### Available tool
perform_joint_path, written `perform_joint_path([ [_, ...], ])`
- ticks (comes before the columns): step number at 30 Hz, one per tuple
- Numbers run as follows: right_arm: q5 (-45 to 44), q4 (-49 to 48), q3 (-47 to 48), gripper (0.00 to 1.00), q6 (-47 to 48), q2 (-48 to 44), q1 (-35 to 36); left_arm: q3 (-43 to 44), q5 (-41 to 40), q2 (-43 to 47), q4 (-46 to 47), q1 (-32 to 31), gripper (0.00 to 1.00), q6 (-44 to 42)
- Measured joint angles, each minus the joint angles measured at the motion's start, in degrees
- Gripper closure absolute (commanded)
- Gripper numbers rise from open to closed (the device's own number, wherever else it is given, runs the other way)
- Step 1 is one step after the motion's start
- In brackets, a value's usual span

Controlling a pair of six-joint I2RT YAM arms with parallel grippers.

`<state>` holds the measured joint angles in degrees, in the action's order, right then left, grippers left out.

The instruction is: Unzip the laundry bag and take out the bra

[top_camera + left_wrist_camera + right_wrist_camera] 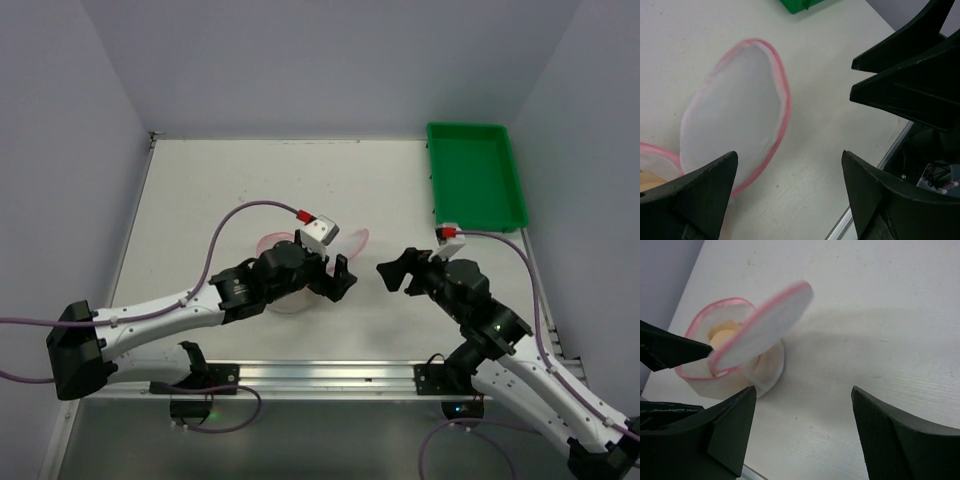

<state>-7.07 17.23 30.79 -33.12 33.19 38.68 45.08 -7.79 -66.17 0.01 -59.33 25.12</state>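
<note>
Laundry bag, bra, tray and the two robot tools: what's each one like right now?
Laundry bag: unzipped, lid flap lifted open.
Bra: inside the bag, a tan bit showing.
Green tray: empty.
Left tool: open, holding nothing.
Right tool: open, holding nothing.

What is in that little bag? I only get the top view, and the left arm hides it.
Observer: In the right wrist view, a tan bit of the bra shows inside the bag.
Operator: So is it open?
Observer: Yes. Its lid stands tilted up off the rim.
Operator: Where is the left arm reaching?
Observer: A finger of the left gripper points past the bag, toward the right gripper.
</note>
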Motion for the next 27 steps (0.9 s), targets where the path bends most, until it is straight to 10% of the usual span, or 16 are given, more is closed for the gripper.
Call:
perform_joint_path([
  [12, -0.83, 0.70, 1.03, 0.23, 1.14, -2.21, -0.02, 8.72, -23.65, 8.52, -17.31, -1.36, 0.00, 11.54],
  [17, 6.12, -2.32, 4.79, 0.26, 2.27, 10.16, 0.79, 3.04, -22.03, 11.28, -20.13, 11.96, 0.02, 16.44],
  [27, 11.61, -6.16, 17.86, 0.33, 6.47, 33.59, 10.51, -7.89, -13.25, 4.61, -19.34, 23.76, 0.43, 17.90],
])
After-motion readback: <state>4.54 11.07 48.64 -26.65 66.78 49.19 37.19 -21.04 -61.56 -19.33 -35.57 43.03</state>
